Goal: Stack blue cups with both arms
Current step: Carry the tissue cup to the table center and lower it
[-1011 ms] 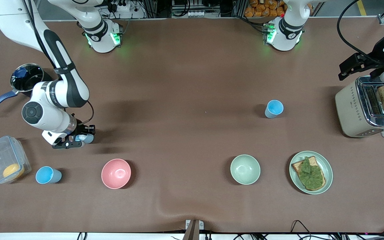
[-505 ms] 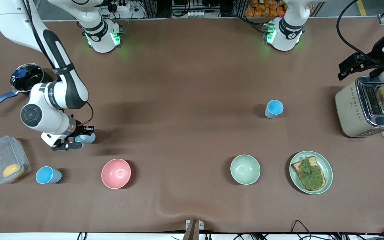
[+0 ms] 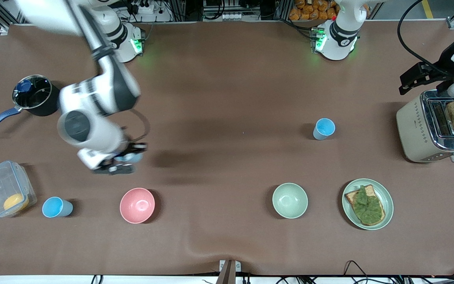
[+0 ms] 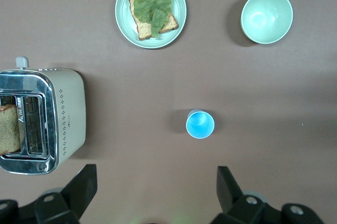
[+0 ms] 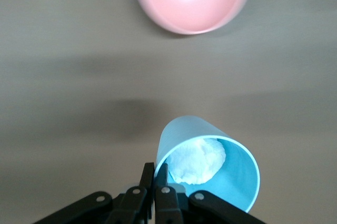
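My right gripper [image 3: 126, 158] is shut on the rim of a blue cup [image 3: 131, 156], one finger inside and one outside. It holds the cup tilted in the air over the bare table near the pink bowl [image 3: 137, 205]. In the right wrist view the held cup [image 5: 210, 163] fills the lower middle at the gripper [image 5: 158, 172]. A second blue cup [image 3: 324, 128] stands upright toward the left arm's end and shows in the left wrist view [image 4: 200, 124]. A third blue cup [image 3: 55, 207] stands beside the clear container. My left gripper [image 3: 413, 79] waits open and empty, high beside the toaster [image 3: 420, 126]; its view shows it [image 4: 156, 183] spread wide.
A pale green bowl [image 3: 289, 200] and a plate [image 3: 390, 203] with toast and lettuce sit near the front camera. The toaster holds a slice of bread. A dark pot [image 3: 34, 94] and a clear container [image 3: 2, 187] stand at the right arm's end.
My right arm has lifted the blue cup off the table and carried it toward the left arm's end. The left arm has not moved.
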